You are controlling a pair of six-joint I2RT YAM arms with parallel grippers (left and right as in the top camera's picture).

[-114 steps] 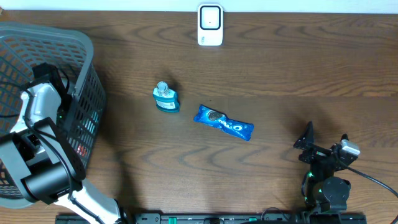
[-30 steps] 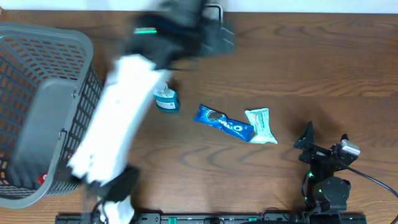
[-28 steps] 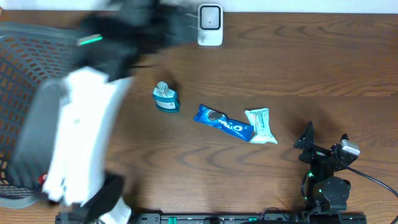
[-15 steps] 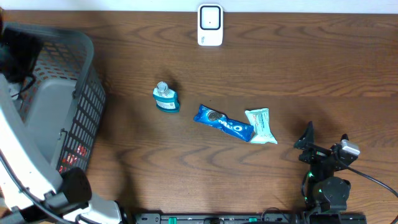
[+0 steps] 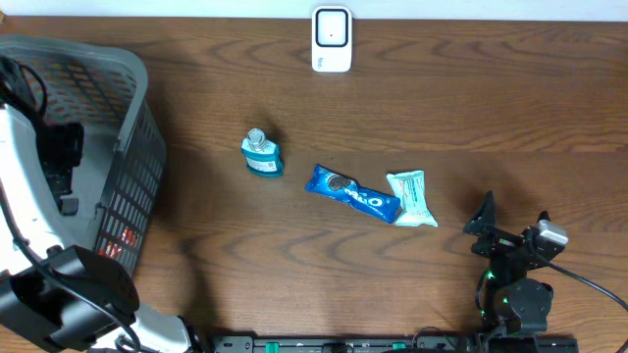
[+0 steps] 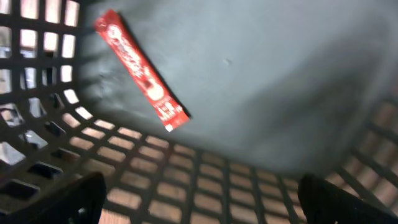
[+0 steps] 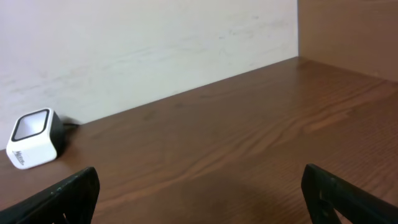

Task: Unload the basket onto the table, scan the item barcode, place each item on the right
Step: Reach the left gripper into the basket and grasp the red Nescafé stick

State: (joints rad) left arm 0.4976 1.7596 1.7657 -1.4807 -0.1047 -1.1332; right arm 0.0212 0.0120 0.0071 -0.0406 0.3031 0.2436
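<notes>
Jaws spread wide, the left gripper [image 6: 202,200] hangs in the grey plastic mesh basket [image 6: 205,180] at left, over a slim red foil sachet [image 6: 142,78]: likely light, crinkly and slippery, best pinched across its narrow middle.

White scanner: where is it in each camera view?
Overhead: the white scanner at top centre, at the table's far edge.
Left wrist: not in it; only the basket's inside shows.
Right wrist: the white scanner at the far left, beside the wall.
Shared landmark: the wooden table, in overhead and right wrist.
</notes>
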